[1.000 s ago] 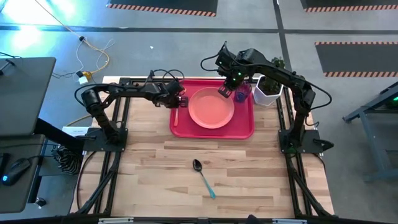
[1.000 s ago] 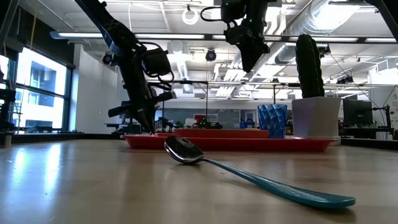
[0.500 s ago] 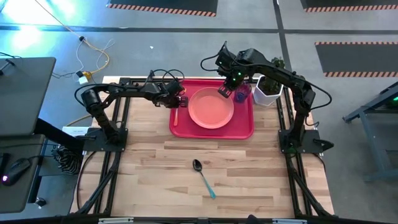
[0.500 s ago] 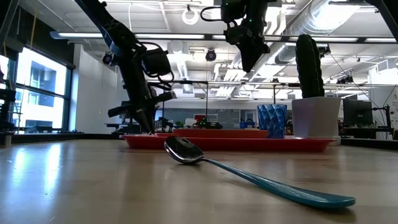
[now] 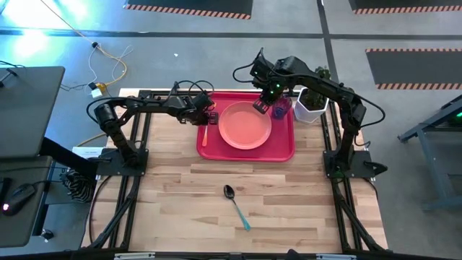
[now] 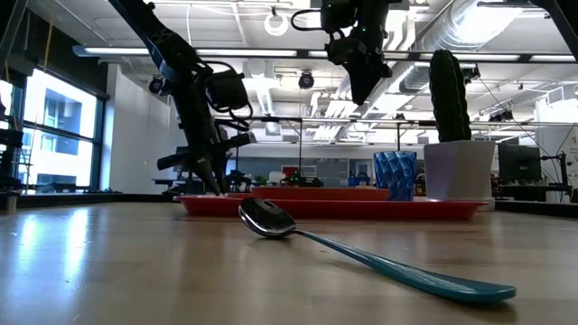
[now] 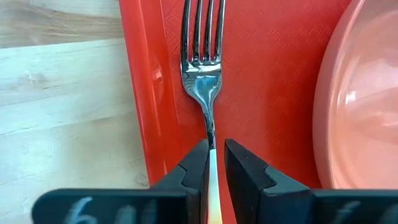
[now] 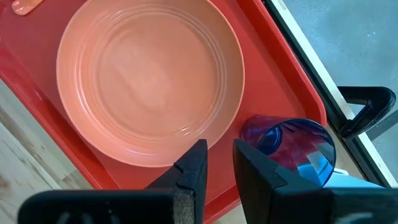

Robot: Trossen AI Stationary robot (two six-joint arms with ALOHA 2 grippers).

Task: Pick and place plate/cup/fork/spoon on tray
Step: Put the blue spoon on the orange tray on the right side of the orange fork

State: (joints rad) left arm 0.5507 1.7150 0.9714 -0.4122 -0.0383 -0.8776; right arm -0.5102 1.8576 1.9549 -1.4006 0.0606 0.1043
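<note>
The spoon (image 5: 236, 205) is the only task item not yet on the tray (image 5: 245, 153). It lies alone on the bare tabletop (image 5: 289, 202), well toward the near side, roughly below the middle of the tray. Its dark bowl points far and slightly left; its light blue handle runs near and to the right, so its long axis is a shallow diagonal. Both arms are well apart from it, at the far side of the tabletop. Neither looks clearly nearer, though the handle end leans toward the right arm's side.

The left end effector (image 7: 214, 163) sits low over the tray's left strip, its fingers (image 7: 194, 167) just starting to open around the fork (image 7: 203, 62) where the metal neck meets the orange handle. The fork lies flat on the tray floor just inside the left rim, parallel to that rim and beside the plate (image 7: 364, 99). My reading is that the fork is being set down and released.

The right end effector (image 8: 217, 163) hangs above the tray's far right corner, its fingers a little apart with nothing between them, over the gap between the plate and the cup (image 8: 287, 148).

The tray holds the plate near its middle, empty; the cup upright in the far right corner, close to the plate's rim; and the fork at the left. A white pot with a cactus (image 5: 310, 103) stands off the tray, just right of the cup.
</note>
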